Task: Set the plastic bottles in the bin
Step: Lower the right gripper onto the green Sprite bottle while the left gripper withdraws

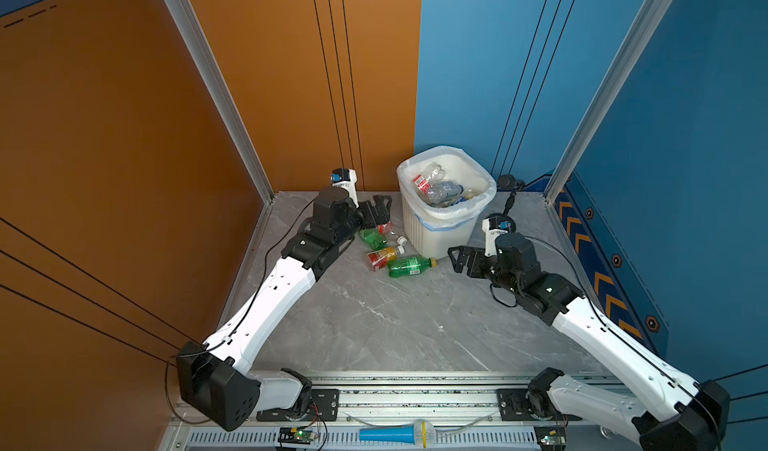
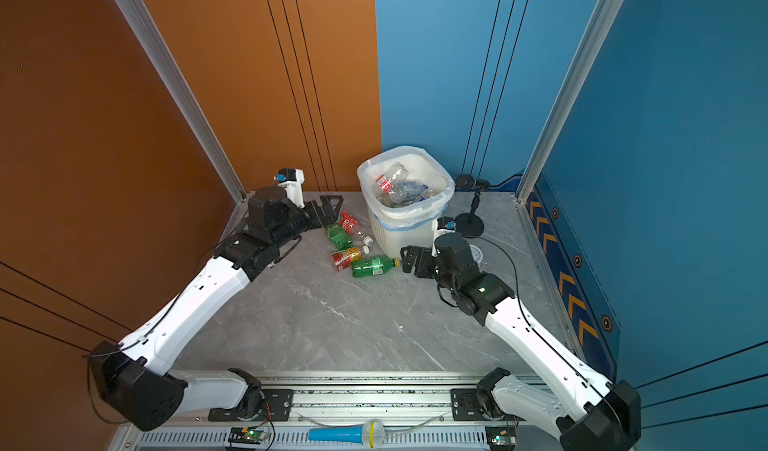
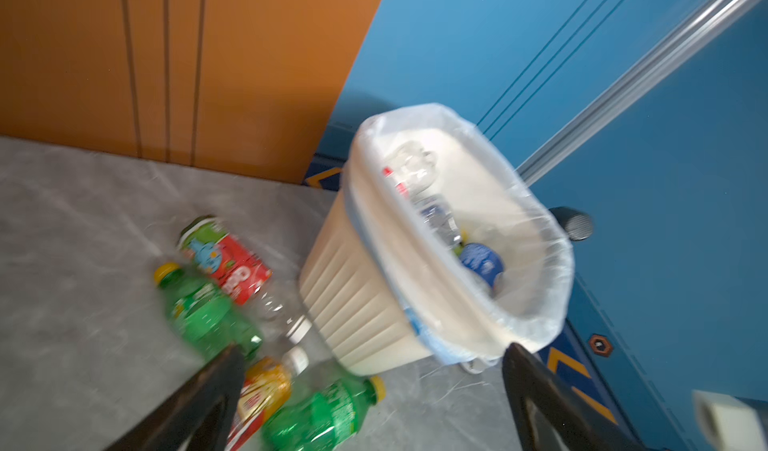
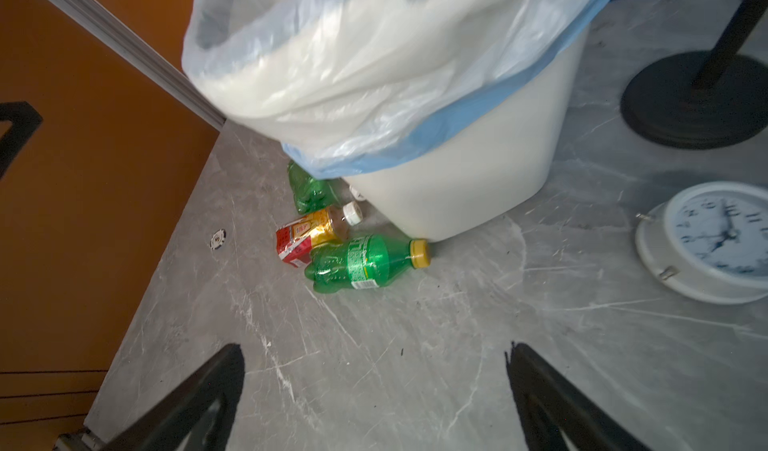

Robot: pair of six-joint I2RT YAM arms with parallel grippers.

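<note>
Right gripper [image 1: 457,257] gapes empty beside the green yellow-capped plastic bottle [image 1: 409,266], lying cap by the white ribbed plastic bin [image 1: 432,237] near the grey marbled desk [image 1: 395,324] far edge; likely light, slick, crushable: pinch mid-body. Left gripper [image 1: 376,212], beyond, also spread empty

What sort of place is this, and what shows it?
Likely a robot lab test cell: a left arm and right arm mounted on a metal rail, aluminium frame posts, and staged bottles beside a bin.

Four toppled bottles [image 1: 409,266] beside white bin [image 1: 432,237]
</note>
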